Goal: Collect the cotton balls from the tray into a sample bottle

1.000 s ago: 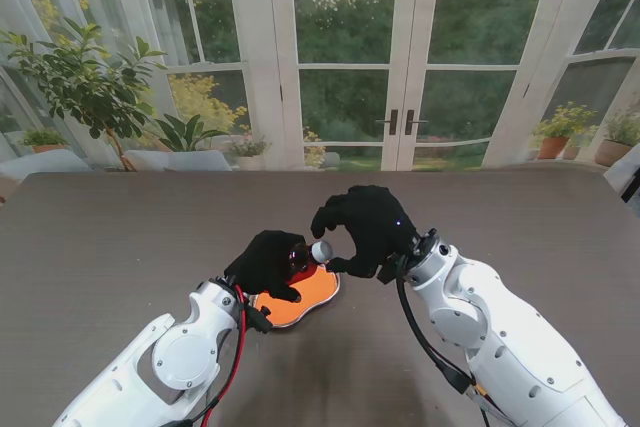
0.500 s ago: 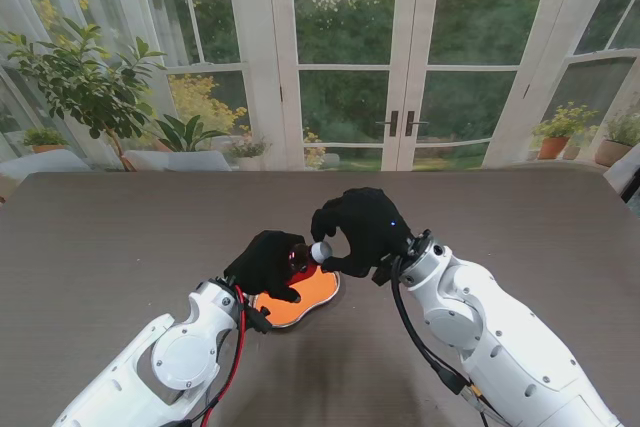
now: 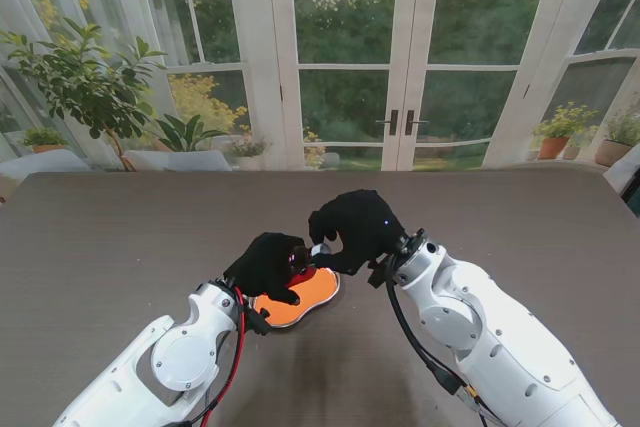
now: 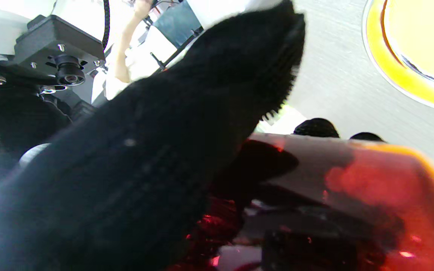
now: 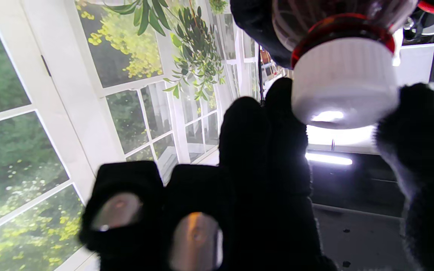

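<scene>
Left hand (image 3: 268, 263) grips sample bottle (image 4: 352, 195) over orange tray (image 3: 300, 299); right hand (image 3: 352, 229) pinches its white cap (image 5: 343, 84).

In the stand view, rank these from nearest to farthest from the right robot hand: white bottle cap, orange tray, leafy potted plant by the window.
1. White bottle cap: at the fingertips of the right robot hand, on its left.
2. Orange tray: on the table, nearer to me and slightly left.
3. Leafy potted plant: far left, beyond the table by the window.
</scene>
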